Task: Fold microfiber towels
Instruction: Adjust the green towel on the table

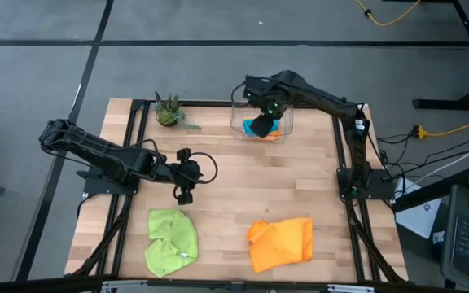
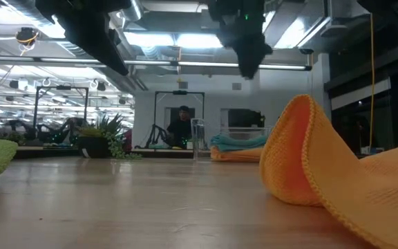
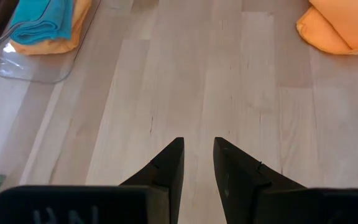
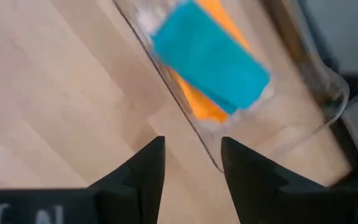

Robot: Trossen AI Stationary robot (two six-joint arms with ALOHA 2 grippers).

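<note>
The left gripper (image 1: 185,195) is hovering above bare wood near the table's middle, its fingers (image 3: 169,171) standing a narrow gap apart and holding nothing. The lime green towel (image 1: 171,241) is lying crumpled just beyond and below those fingertips, toward the near edge; this arm is the nearer one to it. The cloth is looking soft and napped, bunched into an irregular lump with its long axis running roughly from the fingers toward the table's edge.

The loose orange towel (image 1: 281,242) is lying to the right of the green one, heaped and partly doubled over, its looped pile showing clearly in the low view. It is sitting well apart from both grippers.

The right gripper (image 1: 260,124) is hanging over the clear plastic bin (image 1: 287,120) at the far side, fingers (image 4: 146,165) moderately open and empty. Directly past them, inside the bin, the teal blue towel (image 4: 211,56) is resting folded flat on a folded orange towel (image 4: 197,102).

The green towel appears the likely next piece.
</note>
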